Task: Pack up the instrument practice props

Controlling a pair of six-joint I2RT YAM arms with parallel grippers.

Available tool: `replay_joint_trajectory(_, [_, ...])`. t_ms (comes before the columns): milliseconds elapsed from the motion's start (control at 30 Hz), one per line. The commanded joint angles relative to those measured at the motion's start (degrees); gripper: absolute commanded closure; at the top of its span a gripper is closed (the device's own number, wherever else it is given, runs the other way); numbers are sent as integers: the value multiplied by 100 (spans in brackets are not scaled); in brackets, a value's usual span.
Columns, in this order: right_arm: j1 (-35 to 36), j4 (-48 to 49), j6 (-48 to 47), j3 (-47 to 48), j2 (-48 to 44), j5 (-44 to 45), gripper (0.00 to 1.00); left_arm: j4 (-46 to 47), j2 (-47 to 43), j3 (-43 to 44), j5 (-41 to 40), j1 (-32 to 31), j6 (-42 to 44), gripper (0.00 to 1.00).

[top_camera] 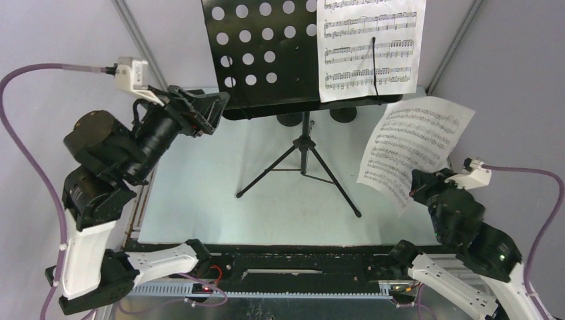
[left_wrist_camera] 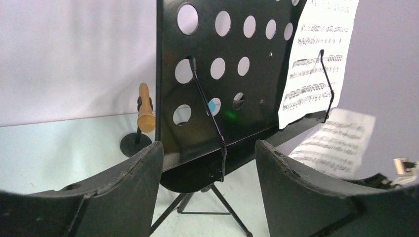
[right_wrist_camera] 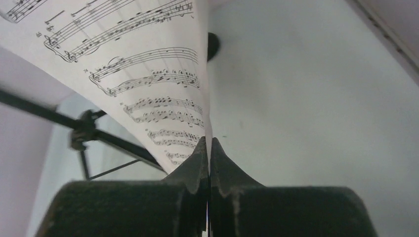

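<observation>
The black tripod music rack (top_camera: 266,53) stands at the table's middle back, its perforated desk facing me. One white sheet-music page (top_camera: 370,47) rests on its right half under a wire retainer. My right gripper (top_camera: 418,185) is shut on a second sheet-music page (top_camera: 413,143) and holds it up in the air right of the rack; it also shows in the right wrist view (right_wrist_camera: 148,74). My left gripper (top_camera: 214,110) is open and empty, just off the desk's lower left corner (left_wrist_camera: 197,163). A tan toy microphone (left_wrist_camera: 146,106) stands in a black round-based holder (left_wrist_camera: 134,143) behind the rack. A spot of light blue (left_wrist_camera: 214,105) shows through a hole.
Two round black bases (top_camera: 290,119) (top_camera: 343,113) peek out under the rack's shelf. The tripod legs (top_camera: 303,167) spread across the white table top (top_camera: 200,200). Grey walls and slanted frame posts (top_camera: 136,33) close the back.
</observation>
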Motion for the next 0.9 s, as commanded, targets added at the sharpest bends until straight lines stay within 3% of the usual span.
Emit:
replay_joint_trajectory(0, [-48, -49, 779, -472, 31, 1204, 100, -93, -231, -36, -140, -33, 132, 25])
replay_joint_trajectory(100, [-343, 496, 594, -670, 266, 1034, 100, -233, -387, -98, -189, -30, 136, 24])
replay_joint_trajectory(200, [-1105, 1014, 191, -725, 762, 118, 100, -300, -569, -269, -258, -34, 128, 23])
replay_joint_trajectory(367, [-3295, 1907, -154, -1002, 1493, -2314, 100, -372, -831, -571, -372, -33, 104, 23])
replay_joint_trajectory(500, [-5233, 2984, 173, -1696, 1841, -4744, 100, -399, -991, -794, -402, -32, 80, 23])
replay_joint_trajectory(600, [-6273, 4109, 564, -2316, 2339, -6231, 100, -399, -1061, -929, -438, -34, 77, 22])
replay_joint_trajectory(700, [-6746, 4425, 715, -2587, 2846, -6449, 100, -440, -1065, -999, -386, -34, 75, 22])
replay_joint_trajectory(867, [-7036, 4388, 873, -2757, 3346, -5891, 100, -455, -1062, -1070, -379, -33, 75, 22])
